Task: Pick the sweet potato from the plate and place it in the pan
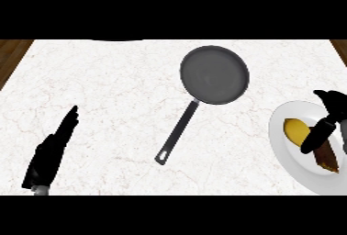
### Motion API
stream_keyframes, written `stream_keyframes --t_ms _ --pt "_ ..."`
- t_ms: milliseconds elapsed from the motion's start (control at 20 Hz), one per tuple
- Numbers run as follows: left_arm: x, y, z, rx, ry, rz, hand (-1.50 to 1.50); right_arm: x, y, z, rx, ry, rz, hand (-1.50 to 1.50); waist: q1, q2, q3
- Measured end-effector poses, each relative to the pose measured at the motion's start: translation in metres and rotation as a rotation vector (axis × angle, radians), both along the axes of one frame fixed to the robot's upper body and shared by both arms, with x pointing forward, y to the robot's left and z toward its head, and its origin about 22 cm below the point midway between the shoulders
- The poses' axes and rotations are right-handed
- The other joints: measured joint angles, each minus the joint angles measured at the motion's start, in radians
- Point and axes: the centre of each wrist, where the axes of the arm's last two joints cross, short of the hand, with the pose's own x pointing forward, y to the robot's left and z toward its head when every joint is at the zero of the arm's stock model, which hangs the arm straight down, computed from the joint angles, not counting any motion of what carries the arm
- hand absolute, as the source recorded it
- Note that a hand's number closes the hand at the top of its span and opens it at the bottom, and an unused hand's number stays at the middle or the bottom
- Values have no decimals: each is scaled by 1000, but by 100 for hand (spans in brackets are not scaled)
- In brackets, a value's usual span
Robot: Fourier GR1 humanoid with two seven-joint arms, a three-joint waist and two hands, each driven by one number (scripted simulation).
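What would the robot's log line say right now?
step: pick | right hand over sweet potato on plate | pan holds nothing | left hand open, resting lower left

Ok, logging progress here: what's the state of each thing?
Pan: empty, upright.
Plate: holds the sweet potato.
Sweet potato: lying on the plate, partly under the right hand.
Right hand: over the sweet potato, grip unclear.
Left hand: open, resting at lower left.

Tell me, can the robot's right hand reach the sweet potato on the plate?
Probably yes. The right hand is right over the white plate, overlapping the sweet potato, and nothing stands between them.
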Motion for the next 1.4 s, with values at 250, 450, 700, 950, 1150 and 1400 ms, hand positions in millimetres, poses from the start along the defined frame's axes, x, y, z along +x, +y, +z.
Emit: stream_keyframes --t_ms 250,450,700,950,1150,1400 --pt "1 -3 -2 1 0 3 0 8 10 -16 -6 54 -1 -150 -3 0 1" --pt "0 -4 -3 0 -5 0 0 13 8 -28 -38 102 -24 -150 -3 1 0" --pt "1 -1 -3 2 -6 8 0 9 9 -41 -60 140 -33 -150 -11 -1 0" --pt "0 -2 -6 1 -9 10 0 14 5 -49 -69 174 -51 -150 -10 -1 1" --pt "2 -2 -6 -1 -11 16 0 9 2 -56 -73 198 -57 -150 -14 -1 1" --pt "0 -5 -3 -2 -11 11 0 7 -2 -68 -78 222 -63 -150 -13 -1 1"
